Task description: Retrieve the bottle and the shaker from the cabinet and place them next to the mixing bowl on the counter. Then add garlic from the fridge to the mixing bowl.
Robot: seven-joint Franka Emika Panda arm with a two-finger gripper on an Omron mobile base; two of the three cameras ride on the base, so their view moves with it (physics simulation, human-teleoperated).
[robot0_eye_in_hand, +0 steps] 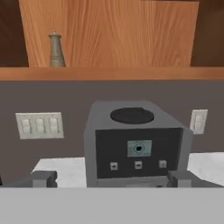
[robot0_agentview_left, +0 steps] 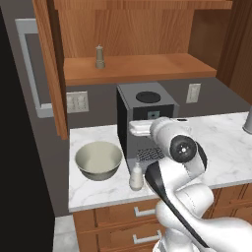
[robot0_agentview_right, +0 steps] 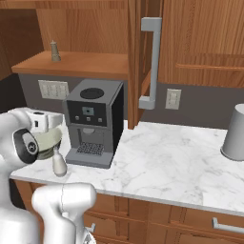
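Reaching for the shaker [robot0_eye_in_hand: 55, 49] is judged to be the step in hand. The end effector [robot0_eye_in_hand: 112, 181] is released — its two tips stand far apart at the bottom of the hand view, with nothing between them — and it faces the coffee machine [robot0_eye_in_hand: 133, 144] squarely, at about the height of the machine's top. The shaker stands upright on the cabinet shelf [robot0_agentview_left: 142, 69], above and to the left of the line the end effector now looks along.

To do the step well:
- Raise the hand until the tips are level with the shaker's body, then shift left before advancing.
- Pass above the coffee machine; it sits directly under the shelf's front edge.
- Approach level and close around the narrow body, below the cap, so the shaker does not tip.
- Keep clear of the open cabinet door [robot0_agentview_left: 51, 69] to the left of the shelf.

The bottle [robot0_agentview_left: 136, 176] already stands on the desk [robot0_agentview_left: 221, 147], just beside the mixing bowl [robot0_agentview_left: 98, 160], at the front left corner of the machine — leave it undisturbed when setting the shaker down.

The desk is white marble over wooden drawers. A grey canister [robot0_agentview_right: 235, 133] stands at its far right. The wall behind is dark grey, with a switch plate [robot0_eye_in_hand: 39, 125] and an outlet [robot0_eye_in_hand: 198, 121].
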